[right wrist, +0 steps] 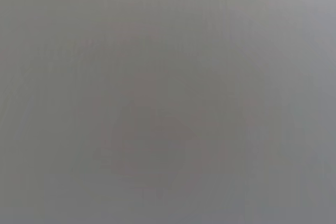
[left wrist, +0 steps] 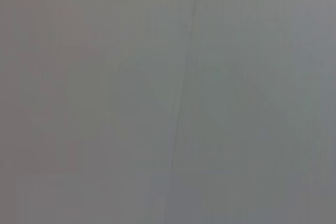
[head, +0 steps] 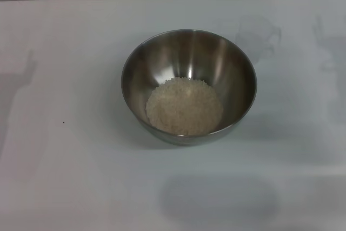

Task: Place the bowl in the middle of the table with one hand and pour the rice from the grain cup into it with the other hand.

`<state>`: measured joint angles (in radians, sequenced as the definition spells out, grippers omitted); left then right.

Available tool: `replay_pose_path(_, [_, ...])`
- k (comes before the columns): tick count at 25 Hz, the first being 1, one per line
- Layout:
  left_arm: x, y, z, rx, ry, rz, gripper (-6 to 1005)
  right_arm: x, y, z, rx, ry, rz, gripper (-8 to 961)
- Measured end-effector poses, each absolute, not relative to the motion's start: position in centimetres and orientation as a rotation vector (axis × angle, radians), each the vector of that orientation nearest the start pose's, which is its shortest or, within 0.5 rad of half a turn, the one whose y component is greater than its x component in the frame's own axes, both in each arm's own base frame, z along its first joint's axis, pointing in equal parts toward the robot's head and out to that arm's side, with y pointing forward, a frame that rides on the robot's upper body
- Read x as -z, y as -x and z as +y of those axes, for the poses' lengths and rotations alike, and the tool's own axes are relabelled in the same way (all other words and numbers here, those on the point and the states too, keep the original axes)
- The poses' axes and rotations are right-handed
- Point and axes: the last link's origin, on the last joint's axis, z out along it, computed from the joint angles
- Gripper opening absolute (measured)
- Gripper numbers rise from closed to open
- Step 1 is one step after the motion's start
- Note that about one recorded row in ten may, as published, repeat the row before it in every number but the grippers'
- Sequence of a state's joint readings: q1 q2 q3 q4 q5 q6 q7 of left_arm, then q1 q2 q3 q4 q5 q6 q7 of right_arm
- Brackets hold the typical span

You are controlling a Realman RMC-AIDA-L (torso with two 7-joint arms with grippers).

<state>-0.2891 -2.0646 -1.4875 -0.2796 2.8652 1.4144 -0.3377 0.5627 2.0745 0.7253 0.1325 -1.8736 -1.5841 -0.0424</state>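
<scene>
The bowl (head: 188, 86) sits upright near the middle of the table (head: 65, 187). A round heap of rice (head: 184, 106) lies in the bottom of it, a little toward the near side. No grains show on the white top around the bowl. The grain cup is not clearly in any view; there is only a faint cup-shaped mark on the table, just beyond the bowl and to the right, and I cannot tell if that is the cup or a shadow. Neither gripper shows in any view, and both wrist views show only plain grey, so I cannot tell if the jaws, the left open and the right part open, hold anything. To me the job looks almost done: the bowl is in place and the rice is inside. The step now seems to be moving the arms away and, if the cup is in a hand, setting it down. To do that well, go slow, stay high above the rim, and do not bump the bowl, or the rice could spill out.
</scene>
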Motion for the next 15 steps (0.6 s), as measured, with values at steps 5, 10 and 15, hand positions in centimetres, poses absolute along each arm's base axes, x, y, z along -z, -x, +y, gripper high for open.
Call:
replay_pose_path(5, [-4.96, 32.69, 30.65, 0.995, 1.364, -0.436, 829, -5.36, -27.92, 34.11, -0.879, 1.207, 0.125, 667])
replay_pose_path(10, [-4.90, 32.53, 30.39, 0.978, 1.359, -0.402, 829, -5.20, -28.17, 33.91, -0.871, 1.213, 0.134, 668])
replay_pose_path(15, [-4.97, 32.44, 30.23, 0.980, 1.355, -0.388, 829, -5.13, -28.20, 33.94, -0.868, 1.217, 0.136, 668])
